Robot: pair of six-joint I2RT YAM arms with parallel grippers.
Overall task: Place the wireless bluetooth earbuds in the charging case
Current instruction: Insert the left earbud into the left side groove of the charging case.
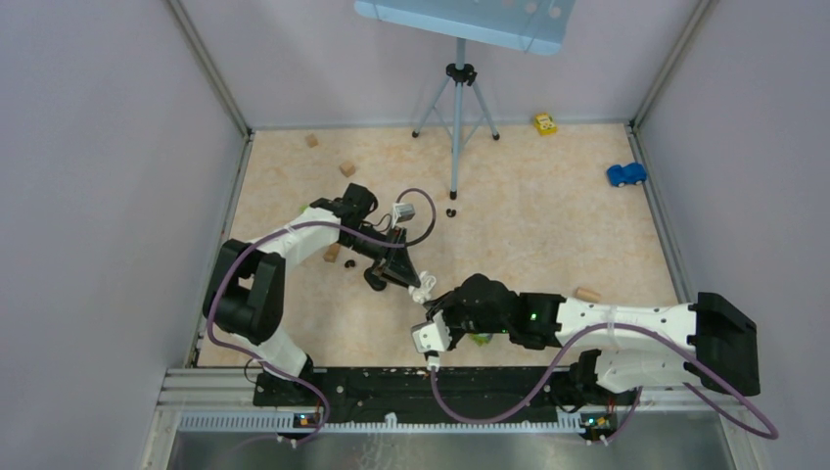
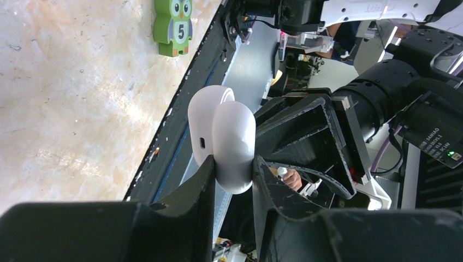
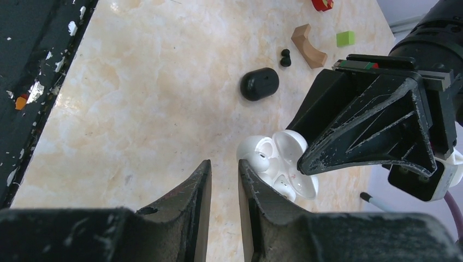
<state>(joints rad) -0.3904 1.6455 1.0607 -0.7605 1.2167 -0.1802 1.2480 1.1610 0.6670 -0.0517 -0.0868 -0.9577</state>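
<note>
Two white earbuds [image 3: 262, 161] sit in the glossy open pebble case [image 3: 289, 143], clamped by left gripper [image 2: 233, 165]. Right gripper [image 3: 224, 164] slightly parted, empty, just beside. Black rounded case [image 3: 259, 83] lies apart.

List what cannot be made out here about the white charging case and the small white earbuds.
- Left wrist view: the white pebble-shaped plastic charging case shows only its outside; its inside faces away.
- Right wrist view: the left gripper covers part of the open case, so whether the small white rounded earbuds sit fully is unclear.
- Top view: the earbuds are too small to see.
</note>
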